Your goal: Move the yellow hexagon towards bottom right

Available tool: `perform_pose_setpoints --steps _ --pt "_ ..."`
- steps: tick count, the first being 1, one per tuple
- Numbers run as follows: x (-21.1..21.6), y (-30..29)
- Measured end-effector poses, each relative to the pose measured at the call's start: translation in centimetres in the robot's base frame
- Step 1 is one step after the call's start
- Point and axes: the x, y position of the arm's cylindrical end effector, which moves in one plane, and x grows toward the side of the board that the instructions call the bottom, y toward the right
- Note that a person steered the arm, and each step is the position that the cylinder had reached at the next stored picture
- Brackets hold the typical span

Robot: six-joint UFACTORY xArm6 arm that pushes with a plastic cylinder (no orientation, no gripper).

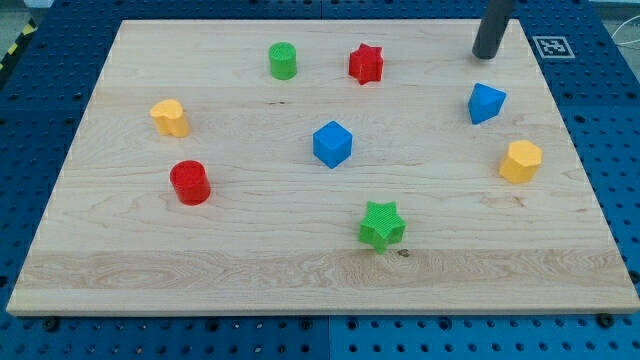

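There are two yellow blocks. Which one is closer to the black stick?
The yellow hexagon at the view's right, below my tip; the other yellow block sits far left.

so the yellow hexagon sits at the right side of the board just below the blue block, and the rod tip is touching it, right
Not quite. The camera view shows the yellow hexagon block at the wooden board's right side, just below the blue angular block, but my tip is not touching it. My tip rests near the view's top right, above the blue angular block and well apart from the hexagon.
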Motion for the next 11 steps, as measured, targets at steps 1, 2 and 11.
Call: perform_pose_setpoints --steps 1,2,11 --pt "0.7 1.3" --pt "2.4 1.7" --pt "18.3 -3.7"
